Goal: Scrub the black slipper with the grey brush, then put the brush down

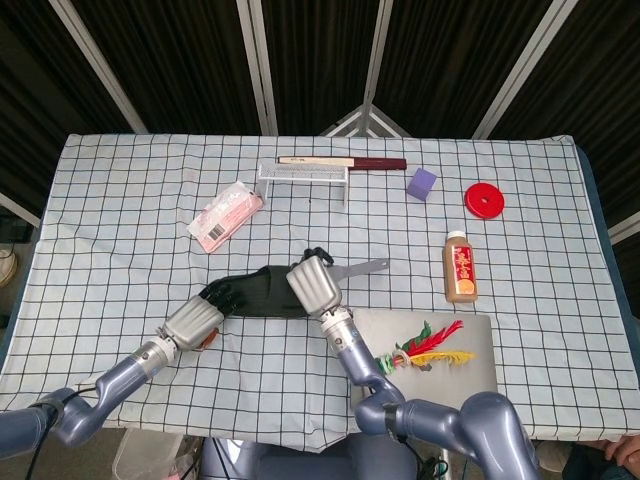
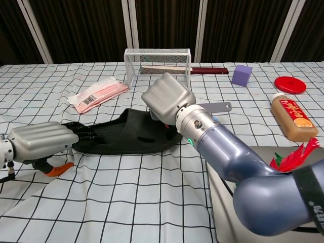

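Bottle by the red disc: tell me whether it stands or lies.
Lying flat. The bottle shows its full length and label face-up on the table, cap toward the far edge.

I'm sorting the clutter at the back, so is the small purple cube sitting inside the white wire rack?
No, the small purple cube stands on the checked tablecloth well to the side of the white wire rack.

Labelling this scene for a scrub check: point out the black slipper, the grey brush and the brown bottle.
black slipper [image 2: 132, 132], chest view, on the dark upper between the two robot hands.
grey brush [image 1: 362, 268], head view, on the handle sticking out past the right hand.
brown bottle [image 1: 460, 270], head view, on its label.
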You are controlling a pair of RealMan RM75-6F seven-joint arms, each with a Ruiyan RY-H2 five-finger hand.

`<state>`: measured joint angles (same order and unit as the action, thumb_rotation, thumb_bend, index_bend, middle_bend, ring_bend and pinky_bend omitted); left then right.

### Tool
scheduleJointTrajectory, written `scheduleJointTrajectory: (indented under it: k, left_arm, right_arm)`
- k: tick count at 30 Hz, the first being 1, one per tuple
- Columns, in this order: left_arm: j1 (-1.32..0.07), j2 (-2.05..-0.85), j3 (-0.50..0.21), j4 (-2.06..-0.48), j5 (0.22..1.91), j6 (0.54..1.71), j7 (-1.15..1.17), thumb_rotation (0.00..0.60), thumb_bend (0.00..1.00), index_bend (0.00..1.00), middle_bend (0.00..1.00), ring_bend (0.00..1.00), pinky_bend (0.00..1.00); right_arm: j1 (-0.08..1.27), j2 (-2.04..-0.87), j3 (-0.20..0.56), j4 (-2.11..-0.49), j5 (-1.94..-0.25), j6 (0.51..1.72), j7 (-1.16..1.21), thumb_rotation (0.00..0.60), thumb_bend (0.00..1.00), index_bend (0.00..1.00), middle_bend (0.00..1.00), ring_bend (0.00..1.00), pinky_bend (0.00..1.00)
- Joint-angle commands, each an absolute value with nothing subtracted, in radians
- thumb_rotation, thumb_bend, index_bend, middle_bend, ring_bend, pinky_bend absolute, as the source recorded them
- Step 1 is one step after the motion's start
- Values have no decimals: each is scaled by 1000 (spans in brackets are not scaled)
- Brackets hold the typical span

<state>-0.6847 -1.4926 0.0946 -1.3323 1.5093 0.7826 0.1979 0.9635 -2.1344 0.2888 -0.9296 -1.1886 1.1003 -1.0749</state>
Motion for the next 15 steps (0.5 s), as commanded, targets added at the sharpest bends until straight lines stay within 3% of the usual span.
scheduleJointTrajectory:
  k: [1, 7, 15]
  left_arm:
    - [-657, -1470, 115, -1355, 1542, 843, 187, 600, 495, 40, 85, 25, 0]
    - [-619, -1428, 137, -1396, 1585, 931, 169, 600, 248, 31, 79, 25, 0]
    - [-569, -1370, 158, -1448, 1599, 1010, 190, 600, 131, 7, 57, 25, 0]
  right_arm:
    - [944, -2095, 289, -1010, -1199, 1146, -1110, 600, 628, 763, 644, 470, 567]
    - [903, -2029, 283, -1185, -1197, 1214, -1191, 600, 632, 764, 644, 469, 567]
    - [843, -1939, 256, -1355, -1162, 1245, -1243, 600, 638, 764, 644, 470, 567]
